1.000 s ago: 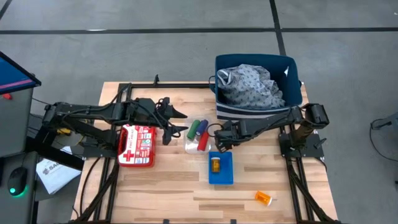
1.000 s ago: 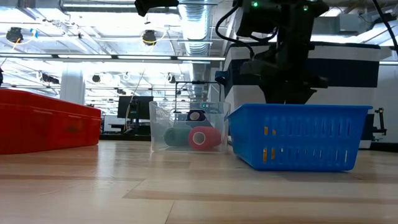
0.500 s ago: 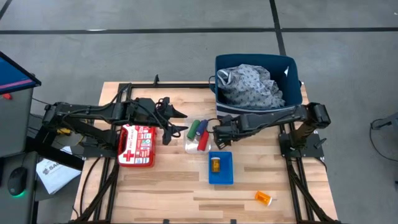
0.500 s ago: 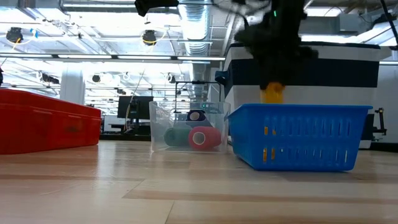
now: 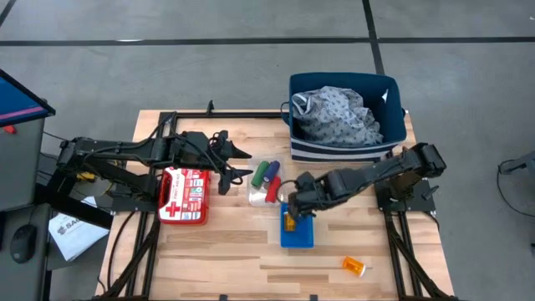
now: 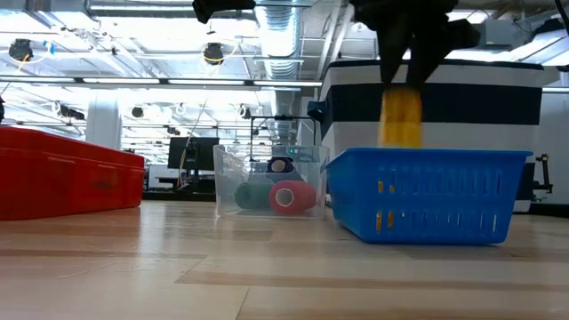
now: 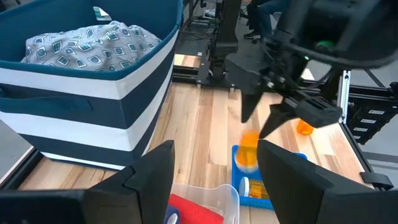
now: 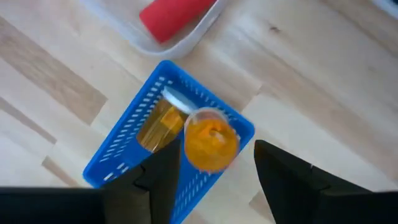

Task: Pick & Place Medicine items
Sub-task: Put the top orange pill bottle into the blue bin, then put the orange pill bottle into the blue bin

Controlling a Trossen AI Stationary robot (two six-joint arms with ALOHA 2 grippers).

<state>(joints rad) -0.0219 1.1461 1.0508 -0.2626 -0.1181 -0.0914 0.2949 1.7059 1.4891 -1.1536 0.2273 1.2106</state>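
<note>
My right gripper hovers open over the blue basket. An orange pill bottle shows blurred just below its spread fingers, apart from them, above the basket; the right wrist view looks down on the bottle. Another orange bottle lies on its side in the basket. A third orange bottle lies on the table near the near edge. Red, green and dark-blue tubes rest in a clear tray. My left gripper waits open between the first-aid case and the tray.
A red-and-white first-aid case lies under my left arm. A navy-and-white bin with patterned cloth stands at the far right. Bare wood lies along the near edge, on both sides of the loose bottle.
My right gripper has moved toward the near edge, from beside the clear tray to above the blue basket. It has let go of the orange bottle, which now shows blurred below its spread fingers.
</note>
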